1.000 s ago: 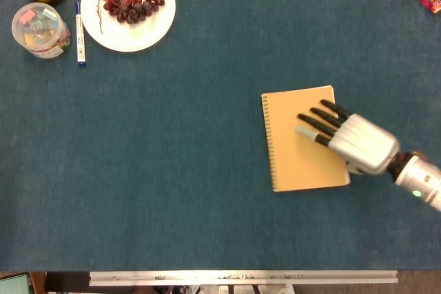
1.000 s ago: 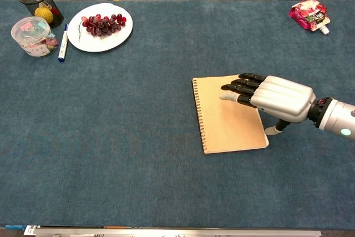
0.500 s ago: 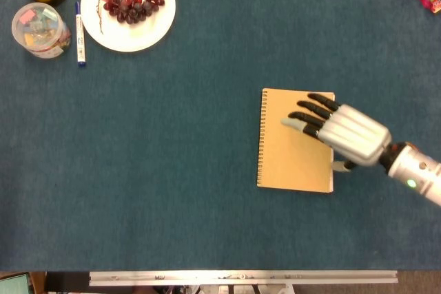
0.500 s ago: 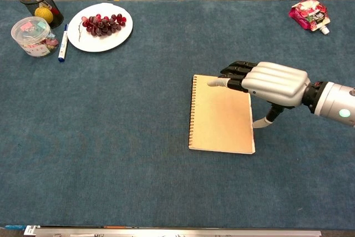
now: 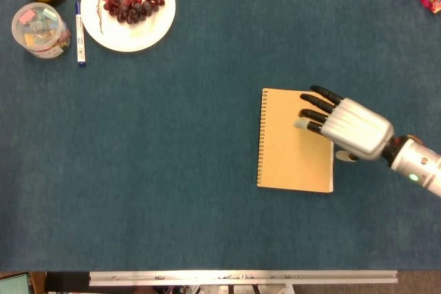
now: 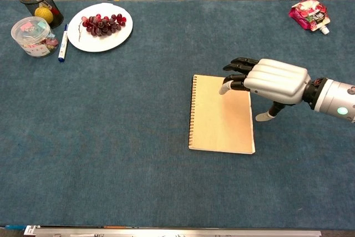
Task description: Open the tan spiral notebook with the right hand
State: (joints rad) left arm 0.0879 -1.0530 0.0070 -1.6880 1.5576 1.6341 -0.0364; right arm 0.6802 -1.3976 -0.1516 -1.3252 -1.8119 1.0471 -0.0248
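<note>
Change: right hand (image 5: 348, 129) had drawn back toward the notebook's right edge; notebook (image 5: 293, 146) shifted slightly left, closed.
Notebook: right of table centre, long axis running front to back, spiral on left.
Hand: over its upper right corner, fingers parted, gripping nothing.
Left hand: unseen.

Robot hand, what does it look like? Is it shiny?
Yes! The right hand has a smooth, shiny silver shell over its back, with ridges like knuckles. Its fingers are black, and two end in pale grey tips. Behind it sits a dark ring, then a round silver wrist with a little green light. The left hand isn't showing.
</note>
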